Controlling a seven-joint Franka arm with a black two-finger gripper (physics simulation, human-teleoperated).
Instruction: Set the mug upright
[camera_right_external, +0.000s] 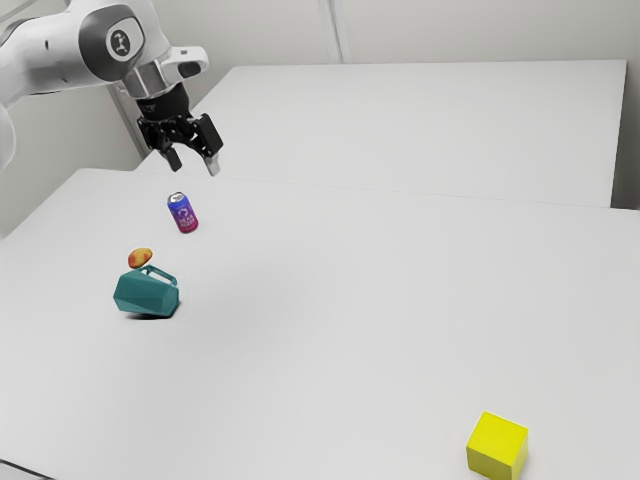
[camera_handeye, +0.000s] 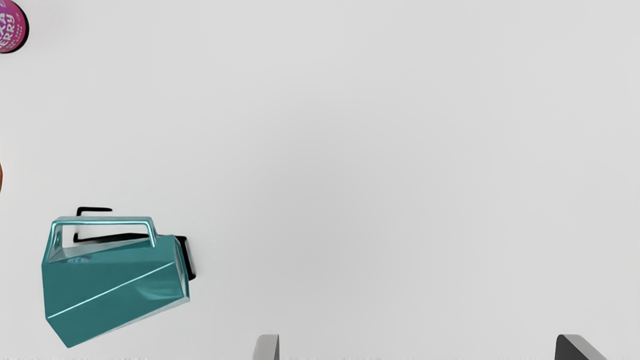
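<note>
On the worktop (camera_right_external: 330, 330), the mug (camera_right_external: 146, 294) is lying on its side, toward the exterior view's left. Its handle (camera_right_external: 160, 274) is facing the side where one small rounded thing (camera_right_external: 140, 258) is resting. This thing is sitting behind the mug, near to it, but a gap is separating them. Farther behind, and a little more toward the exterior view's right, the can (camera_right_external: 183, 213) is standing. Well apart from these three, the block (camera_right_external: 495, 446) is resting in front, toward the exterior view's right. The gripper (camera_right_external: 194, 167) is hanging above the worktop, and it is touching none of them.
</note>
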